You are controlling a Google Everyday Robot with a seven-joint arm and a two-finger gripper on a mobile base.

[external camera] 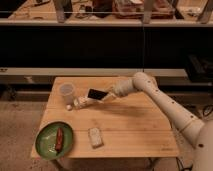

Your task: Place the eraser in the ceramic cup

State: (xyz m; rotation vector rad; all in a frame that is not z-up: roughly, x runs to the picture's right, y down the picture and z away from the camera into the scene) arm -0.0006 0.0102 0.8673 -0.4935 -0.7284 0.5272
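The eraser [97, 94], a flat black block, is held in my gripper [106, 96] a little above the wooden table [130, 125], tilted. The white arm reaches in from the right. The ceramic cup [66, 93], small, white and upright, stands near the table's back left, to the left of the eraser and apart from it. The gripper is shut on the eraser's right end.
A white bottle-like object [80, 103] lies between the cup and the eraser, just below the eraser. A pale whitish block [94, 137] lies at the front middle. A green plate [55, 140] with a red item sits at the front left corner. Dark shelving stands behind.
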